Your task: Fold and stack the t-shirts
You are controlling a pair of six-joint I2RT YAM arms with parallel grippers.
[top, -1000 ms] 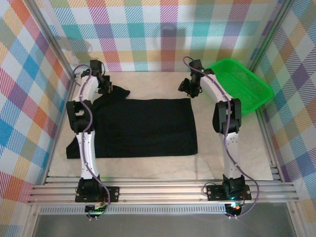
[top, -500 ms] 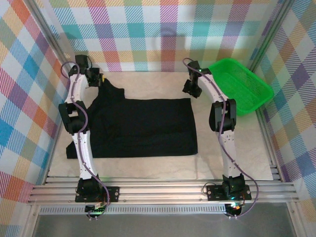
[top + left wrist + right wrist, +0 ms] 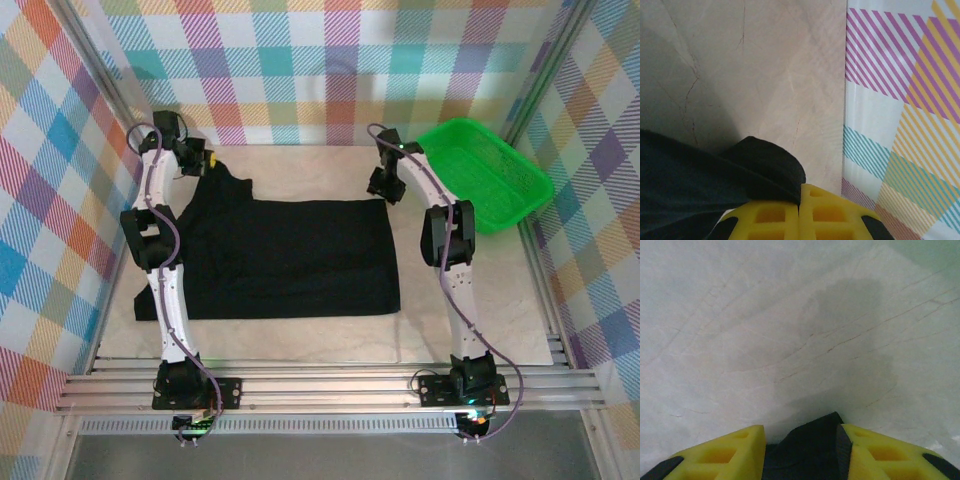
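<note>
A black t-shirt (image 3: 290,255) lies spread flat on the pale table, with a sleeve hanging toward the near left. My left gripper (image 3: 203,160) is at the shirt's far left corner. In the left wrist view its yellow pads (image 3: 840,212) are pressed together, and a fold of the black cloth (image 3: 760,160) is pinched in the left gripper (image 3: 800,192). My right gripper (image 3: 380,187) hovers at the shirt's far right corner. There the right gripper (image 3: 802,440) is open, and the cloth corner (image 3: 805,450) lies between its separated yellow fingers (image 3: 725,455).
A green mesh basket (image 3: 490,170) sits at the back right, just beyond the right arm. Plaid walls (image 3: 900,125) close in the table on three sides, and the left gripper is near the back wall. An aluminium rail runs along the near edge.
My left gripper has moved back and left toward the wall, drawing the shirt's far left corner with it. The right gripper has shifted slightly toward the shirt's far right corner.
</note>
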